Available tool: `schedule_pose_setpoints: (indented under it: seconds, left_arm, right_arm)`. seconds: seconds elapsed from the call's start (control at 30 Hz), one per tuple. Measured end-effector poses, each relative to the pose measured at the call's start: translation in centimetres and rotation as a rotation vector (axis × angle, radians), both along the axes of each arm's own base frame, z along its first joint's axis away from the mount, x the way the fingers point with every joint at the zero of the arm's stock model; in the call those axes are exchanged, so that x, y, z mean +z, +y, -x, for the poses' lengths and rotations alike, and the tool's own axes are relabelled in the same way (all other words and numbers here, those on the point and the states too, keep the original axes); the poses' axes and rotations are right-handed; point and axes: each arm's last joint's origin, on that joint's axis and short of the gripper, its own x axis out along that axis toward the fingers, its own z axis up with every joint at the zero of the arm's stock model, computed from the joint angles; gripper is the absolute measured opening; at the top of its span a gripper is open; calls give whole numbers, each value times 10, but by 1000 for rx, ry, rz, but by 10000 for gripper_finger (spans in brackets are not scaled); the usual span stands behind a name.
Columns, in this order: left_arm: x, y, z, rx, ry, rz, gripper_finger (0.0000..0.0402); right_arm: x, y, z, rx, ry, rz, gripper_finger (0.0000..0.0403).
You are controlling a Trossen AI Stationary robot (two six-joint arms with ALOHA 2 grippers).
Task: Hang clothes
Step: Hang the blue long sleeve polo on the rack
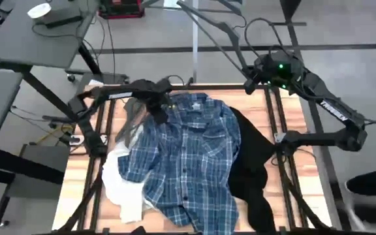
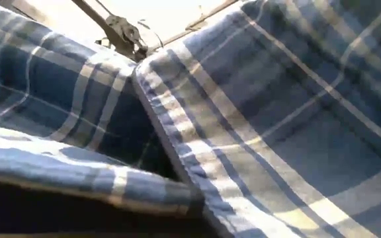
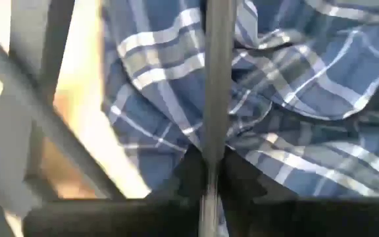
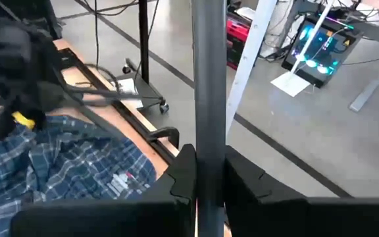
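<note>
Looking down at a slant, the high view records a blue-and-white plaid shirt [image 1: 191, 163] spread across the middle of the wooden table [image 1: 70, 183], with a black top [image 1: 256, 173] lying against its right edge and a white top [image 1: 119, 183] bunched under its left edge. The left gripper [image 1: 156, 108] sits down on the shirt's far left shoulder area, near the collar. The right gripper [image 1: 250, 79] is raised at the table's far right corner, clear of the garments.

The low view is filled by plaid shirt [image 2: 276, 119] folds close to the lens.

The left wrist view shows the left gripper [image 3: 209, 178] with fingers [image 3: 189, 171] pressed together, plaid fabric [image 3: 295, 99] directly beyond; whether cloth is pinched cannot be told.

The right wrist view shows the right gripper [image 4: 209, 174] almost closed, the shirt [image 4: 58, 168] lying on the table beyond it.
</note>
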Motion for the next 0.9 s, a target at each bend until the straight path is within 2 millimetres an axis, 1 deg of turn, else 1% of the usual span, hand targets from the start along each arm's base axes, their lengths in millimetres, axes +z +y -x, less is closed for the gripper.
schedule_pose_setpoints:
  seconds: [0.07, 0.17, 0.23, 0.4, 0.6, 0.77, 0.83, 0.9]
  left_arm:
    - [5, 0, 6, 36, 15, -8, 9]
    - [4, 3, 11, 81, 31, -7, 10]
    - [-4, 2, 14, 118, 37, 3, 10]
    - [-30, -3, 26, 235, 69, 46, 12]
    - [-49, -9, 28, 304, 6, 105, 30]
    - [-51, -10, 27, 295, -23, 148, 58]
    - [-47, -11, 28, 275, -46, 168, 72]
    - [-40, -12, 27, 249, -74, 192, 84]
  right_arm:
    - [0, 0, 0, 4, 5, 5, 31]
    - [0, 0, 0, 5, 8, 8, 31]
    - [0, 0, 0, 6, 10, 9, 31]
    - [0, 0, 0, 7, 10, 9, 31]
    - [0, 0, 0, 7, 10, 9, 31]
    - [0, 0, 0, 7, 10, 9, 31]
    - [0, 0, 0, 7, 11, 9, 31]
    - [0, 0, 0, 7, 9, 9, 31]
